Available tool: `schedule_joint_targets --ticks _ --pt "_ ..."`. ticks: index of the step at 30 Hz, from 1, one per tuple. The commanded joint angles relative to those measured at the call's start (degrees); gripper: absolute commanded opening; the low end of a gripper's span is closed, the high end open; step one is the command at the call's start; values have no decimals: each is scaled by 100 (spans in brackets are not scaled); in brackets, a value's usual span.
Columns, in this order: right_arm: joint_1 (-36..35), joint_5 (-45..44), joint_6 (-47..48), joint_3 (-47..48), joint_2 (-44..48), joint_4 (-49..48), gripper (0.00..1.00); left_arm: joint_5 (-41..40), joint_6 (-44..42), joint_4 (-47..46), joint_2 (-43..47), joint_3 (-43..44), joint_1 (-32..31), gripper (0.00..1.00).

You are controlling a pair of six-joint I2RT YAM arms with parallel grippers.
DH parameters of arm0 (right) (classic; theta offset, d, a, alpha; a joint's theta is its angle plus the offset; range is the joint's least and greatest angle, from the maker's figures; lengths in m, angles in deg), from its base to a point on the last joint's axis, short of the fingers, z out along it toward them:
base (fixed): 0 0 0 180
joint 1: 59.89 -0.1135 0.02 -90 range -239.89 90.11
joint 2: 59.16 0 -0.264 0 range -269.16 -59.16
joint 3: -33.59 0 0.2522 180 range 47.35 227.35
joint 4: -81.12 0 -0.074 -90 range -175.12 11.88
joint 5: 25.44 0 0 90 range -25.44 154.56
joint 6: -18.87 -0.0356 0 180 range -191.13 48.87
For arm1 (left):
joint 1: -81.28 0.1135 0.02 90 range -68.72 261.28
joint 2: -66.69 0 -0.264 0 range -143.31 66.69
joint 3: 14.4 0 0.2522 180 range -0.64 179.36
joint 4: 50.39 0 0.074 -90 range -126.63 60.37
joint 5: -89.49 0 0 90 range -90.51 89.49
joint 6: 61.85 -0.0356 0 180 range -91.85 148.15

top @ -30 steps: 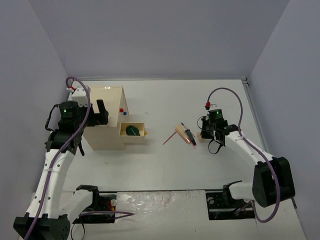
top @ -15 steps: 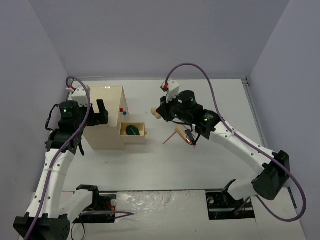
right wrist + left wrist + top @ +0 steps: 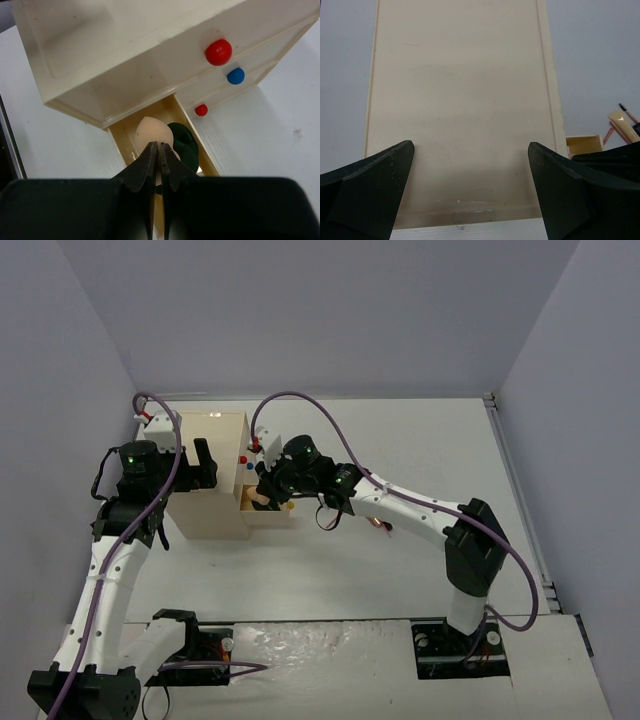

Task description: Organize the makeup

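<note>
My right gripper [image 3: 157, 150] is shut on the beige rounded piece [image 3: 152, 134], pinching its near end with the jaws almost together. It holds the piece just above the open drawer [image 3: 118, 141] of the cream box [image 3: 210, 475]. A dark green round compact [image 3: 184, 142] lies in that drawer. In the top view the right gripper [image 3: 262, 498] hangs over the drawer [image 3: 282, 514]. My left gripper [image 3: 470, 170] stands open, its fingers [image 3: 370, 185] spread over the box's flat top [image 3: 460, 95]. The other makeup [image 3: 622, 122], a beige tube, a black-handled brush and pink pencils, lies right of the drawer.
The box front carries a large red knob [image 3: 218, 52], a blue knob [image 3: 235, 76] and a small red knob [image 3: 201, 109]. My right arm stretches across the table's middle and covers most of the loose makeup [image 3: 380, 524]. Grey walls close in three sides.
My right arm has swung left from the makeup pile to above the open drawer, carrying the beige piece. The left arm has not moved.
</note>
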Motion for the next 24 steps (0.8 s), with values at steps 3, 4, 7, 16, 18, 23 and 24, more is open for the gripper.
schedule_joint_targets --ticks 3,4,7,16,18,23,24 --pt "-40 282 156 459 -185 -644 3 76 72 -337 7 94 25 97" --pt "-66 319 181 509 -215 -603 6 80 67 -337 7 98 25 97" --pt "-102 322 253 569 -207 -482 21 90 67 -341 7 103 25 97" --pt "-73 -91 445 458 397 -244 59 84 85 -337 -19 131 25 97" --pt "2 -201 520 288 594 -215 66 56 88 -349 -2 177 25 97" --pt "410 -17 637 -522 1224 -109 82 -217 118 -292 -116 478 37 97" --pt "494 102 667 -765 1383 -104 83 -317 128 -237 -156 568 42 97"
